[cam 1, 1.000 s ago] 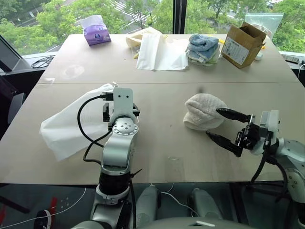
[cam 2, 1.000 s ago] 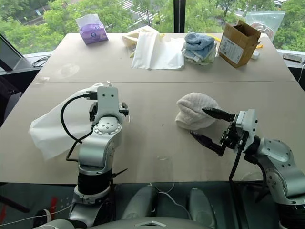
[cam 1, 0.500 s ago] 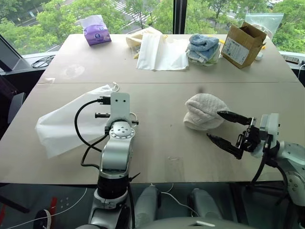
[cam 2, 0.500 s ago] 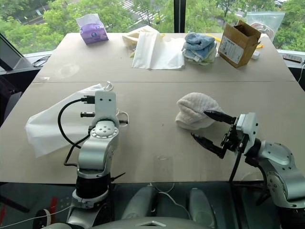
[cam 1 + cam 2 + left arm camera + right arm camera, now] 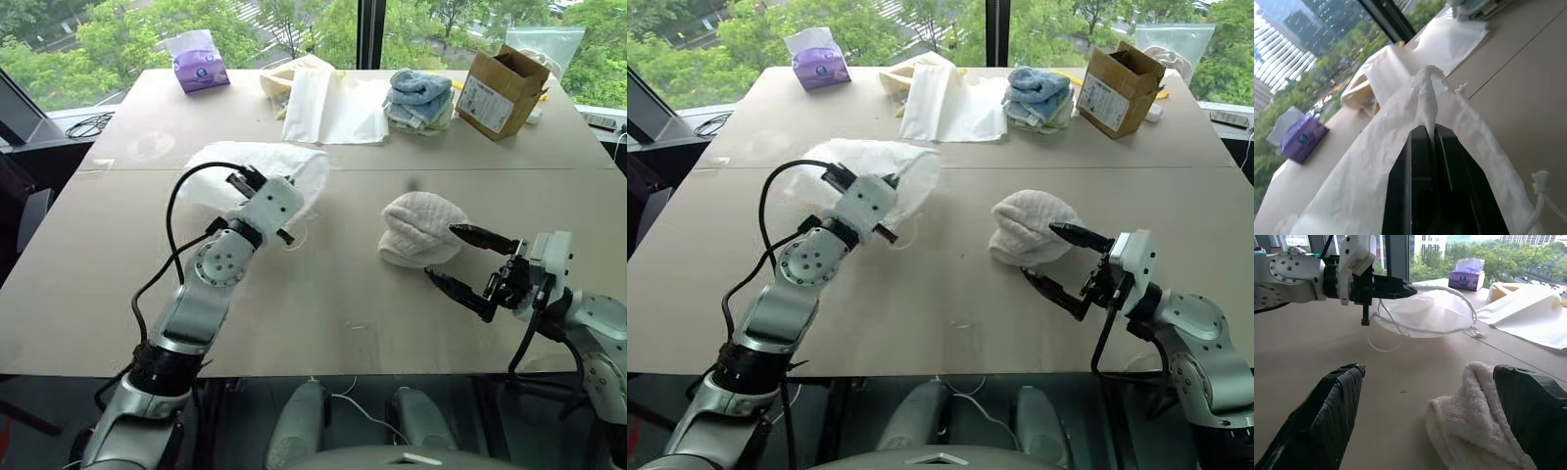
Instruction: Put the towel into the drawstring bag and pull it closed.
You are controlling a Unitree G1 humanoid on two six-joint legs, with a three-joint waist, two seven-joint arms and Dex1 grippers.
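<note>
Towel (image 5: 421,229) — beige table (image 5: 333,294); windows

Drawstring bag (image 5: 265,168) left on table (image 5: 323,294), towel (image 5: 419,227) right; tissue pack (image 5: 199,65), box (image 5: 500,90) behind.

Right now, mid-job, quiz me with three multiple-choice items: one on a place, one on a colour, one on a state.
1. The small off-white fluffy towel lies: A beside the open right gripper; B inside the bag; C on the blue towel stack.
2. The tissue pack at the table's far corner is: A red; B purple; C green.
3. The left gripper is: A open above the table; B shut on the thin white drawstring bag; C holding the cardboard box.

A: towel sits by its fingers. B: purple wrapper. B: cloth pinched, lifted.
</note>
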